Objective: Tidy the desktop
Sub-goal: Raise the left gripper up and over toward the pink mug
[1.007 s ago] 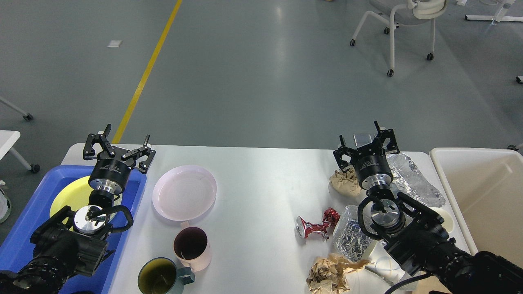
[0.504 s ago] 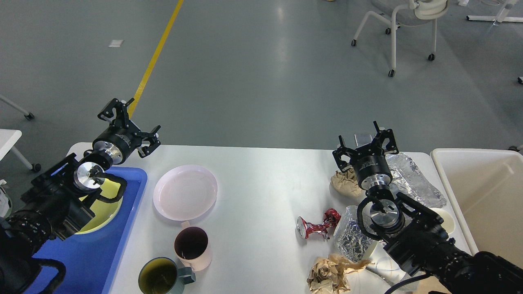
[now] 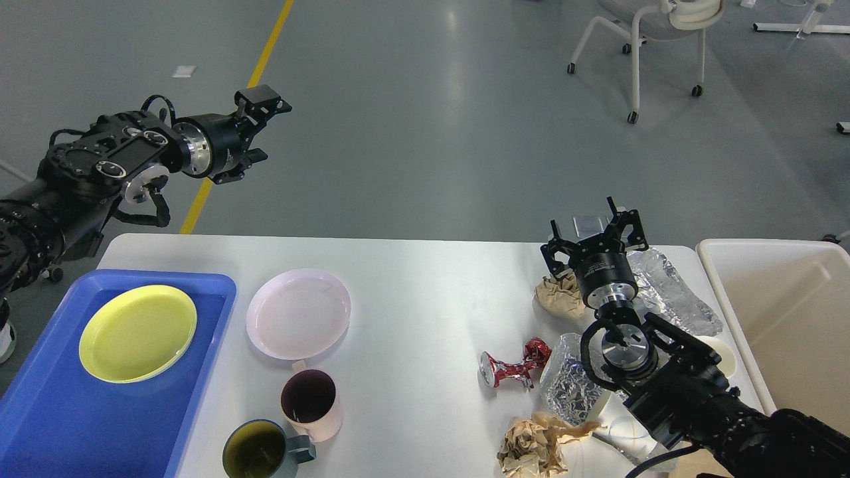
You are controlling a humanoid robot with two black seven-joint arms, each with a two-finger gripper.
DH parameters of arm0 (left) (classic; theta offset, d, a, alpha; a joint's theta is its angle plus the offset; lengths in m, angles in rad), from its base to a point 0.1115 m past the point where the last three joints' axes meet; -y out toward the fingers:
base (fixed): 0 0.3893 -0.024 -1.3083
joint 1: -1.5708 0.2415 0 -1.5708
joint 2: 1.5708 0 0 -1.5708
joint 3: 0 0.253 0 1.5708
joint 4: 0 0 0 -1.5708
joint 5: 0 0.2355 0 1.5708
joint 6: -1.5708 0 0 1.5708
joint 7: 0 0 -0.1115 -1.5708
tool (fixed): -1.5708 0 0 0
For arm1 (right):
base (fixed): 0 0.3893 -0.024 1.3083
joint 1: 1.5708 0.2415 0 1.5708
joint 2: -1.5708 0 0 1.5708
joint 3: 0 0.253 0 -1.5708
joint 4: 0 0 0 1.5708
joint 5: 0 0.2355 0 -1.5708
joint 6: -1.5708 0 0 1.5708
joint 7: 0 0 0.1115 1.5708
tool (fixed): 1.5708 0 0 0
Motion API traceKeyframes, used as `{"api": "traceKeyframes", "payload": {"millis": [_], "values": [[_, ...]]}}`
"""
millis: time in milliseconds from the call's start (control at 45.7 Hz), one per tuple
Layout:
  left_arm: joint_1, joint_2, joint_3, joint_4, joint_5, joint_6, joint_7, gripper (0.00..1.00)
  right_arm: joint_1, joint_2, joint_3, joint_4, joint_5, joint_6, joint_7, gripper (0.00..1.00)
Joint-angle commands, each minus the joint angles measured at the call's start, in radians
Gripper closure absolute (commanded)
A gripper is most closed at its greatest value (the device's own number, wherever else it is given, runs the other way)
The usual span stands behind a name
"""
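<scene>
The white desktop (image 3: 412, 299) carries dishes on its left half and rubbish on its right half. A yellow plate (image 3: 137, 332) lies in the blue tray (image 3: 40, 425). A pink plate (image 3: 299, 313), a pink mug (image 3: 312, 403) and a dark green mug (image 3: 259, 451) stand beside the tray. My left gripper (image 3: 264, 129) is open and empty, high above the table's far left corner. My right gripper (image 3: 593, 239) is open and empty, over crumpled brown paper (image 3: 561, 292) and a foil sheet (image 3: 671, 292).
A crushed red can (image 3: 514, 365), a foil wad (image 3: 571, 385), a second brown paper wad (image 3: 538, 445) and a tipped white cup (image 3: 614, 418) lie near my right arm. A cream bin (image 3: 783, 312) stands at the table's right end. A chair (image 3: 637, 40) is on the floor behind.
My left arm has lifted from over the blue tray and swung up and back, clear of the table; the yellow plate now shows whole in the tray. The right arm has not moved.
</scene>
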Motion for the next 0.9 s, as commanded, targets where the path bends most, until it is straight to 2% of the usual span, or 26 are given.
{"api": "traceKeyframes", "payload": {"millis": [0,131,372,504,569,679,766,876], "values": [[-0.088,-0.047,0.17,0.0,0.048,-0.034,-0.002,0.0,0.0,0.0,0.0,0.0,0.0,0.0,-0.001,0.0],[-0.174,-0.078,0.296,0.001,0.071,-0.137,-0.002,0.0,0.0,0.0,0.0,0.0,0.0,0.0,0.0,0.0],[-0.268,-0.104,0.376,0.014,0.274,-0.362,-0.003,0.0,0.0,0.0,0.0,0.0,0.0,0.0,0.0,0.0],[-0.277,-0.101,0.384,-0.018,0.407,-0.404,-0.002,0.0,0.0,0.0,0.0,0.0,0.0,0.0,0.0,0.0],[-0.309,-0.098,0.373,-0.113,0.403,-0.404,-0.003,0.0,0.0,0.0,0.0,0.0,0.0,0.0,0.0,0.0],[-0.419,-0.072,0.404,-0.443,0.401,-0.404,-0.005,0.0,0.0,0.0,0.0,0.0,0.0,0.0,0.0,0.0],[-0.455,-0.057,0.512,-0.635,0.403,-0.404,-0.005,0.0,0.0,0.0,0.0,0.0,0.0,0.0,0.0,0.0],[-0.467,-0.092,0.618,-0.663,0.403,-0.404,-0.003,0.0,0.0,0.0,0.0,0.0,0.0,0.0,0.0,0.0]]}}
